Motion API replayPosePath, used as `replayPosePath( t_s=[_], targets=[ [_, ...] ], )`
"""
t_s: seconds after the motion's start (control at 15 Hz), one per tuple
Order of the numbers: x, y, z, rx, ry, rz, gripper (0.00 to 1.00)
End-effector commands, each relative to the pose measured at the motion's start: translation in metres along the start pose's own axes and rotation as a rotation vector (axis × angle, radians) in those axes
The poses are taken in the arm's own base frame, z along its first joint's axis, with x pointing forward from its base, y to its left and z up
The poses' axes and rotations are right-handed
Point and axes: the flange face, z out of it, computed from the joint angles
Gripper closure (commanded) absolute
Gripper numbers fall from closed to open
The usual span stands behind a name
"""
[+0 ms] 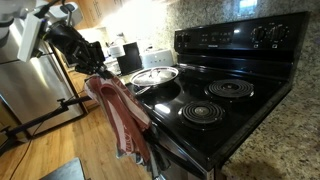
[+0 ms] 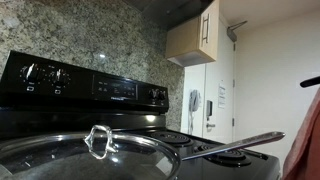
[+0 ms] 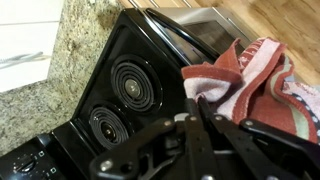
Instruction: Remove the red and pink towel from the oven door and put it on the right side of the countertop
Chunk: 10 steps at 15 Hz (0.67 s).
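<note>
Gripper (image 1: 97, 72) is clamped shut on the red and pink towel (image 1: 122, 115), pinching a bunched upper edge. In the wrist view the cloth (image 3: 250, 80) is wadded up just past the jaws. The rest hangs loose down the front of the black stove (image 1: 215, 100), at the corner nearest the fridge (image 1: 40, 70). Can't tell whether the lower end is clear of the oven door (image 1: 185, 163) handle, because the cloth hides it.

Risks:
- If the tail is hooked on the handle, a sideways move before a lift would tug it. The pinch is on a small wad, so it could pull out.
- The route to the countertop (image 1: 295, 120) crosses the stovetop. The pan with glass lid (image 1: 155, 75) and its long handle (image 2: 235, 145) sit just beside the towel. A low carry lets the tail sweep the handle and drag the pan, or trail over the coil burners (image 3: 135, 85). It needs height first.

Arm: it enters from the fridge side in an exterior view, with the forearm sloping down and the wrist bent. That points the gripper down toward the stove's front edge.
</note>
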Motion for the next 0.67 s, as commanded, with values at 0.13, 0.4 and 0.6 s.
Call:
replayPosePath(
  t_s=[0.13, 0.4, 0.6],
  targets=[
    [-0.012, 0.027, 0.029, 0.069, -0.012, 0.043, 0.99],
    [-0.013, 0.028, 0.033, 0.07, -0.026, 0.055, 0.94],
    [-0.013, 0.029, 0.035, 0.073, -0.028, 0.054, 0.94]
  ],
)
